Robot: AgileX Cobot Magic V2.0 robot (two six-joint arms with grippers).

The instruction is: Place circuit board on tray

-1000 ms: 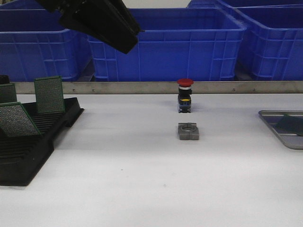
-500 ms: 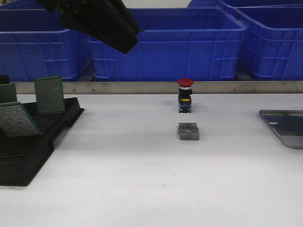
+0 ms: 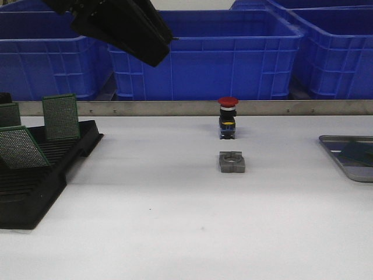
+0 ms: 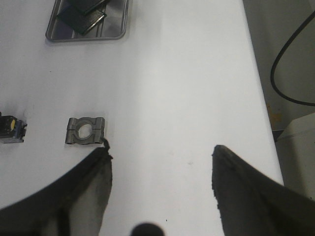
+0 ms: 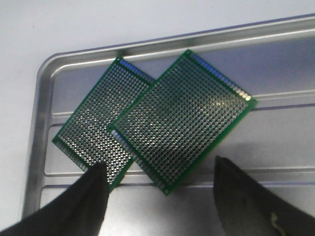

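red-capped push button (image 3: 228, 118) upright | grey clamp block (image 3: 232, 162) nearer | blue bins (image 3: 204, 52) behind

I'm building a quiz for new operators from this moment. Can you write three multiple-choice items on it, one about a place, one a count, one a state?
1. Where does the grey clamp block sit?
A. On the table in front of the red push button
B. Inside the tray
C. In the black rack

2. How many circuit boards lie on the tray?
A. None
B. Two
C. Four

3. How are the left gripper fingers?
A. Shut on a board
B. Shut on the clamp block
C. Spread apart, holding nothing

Answers:
1 A, the front view shows it on the white table, nearer the camera than the button.
2 B, the right wrist view shows two green boards, one overlapping the other.
3 C, the left wrist view shows bare table between the fingers.
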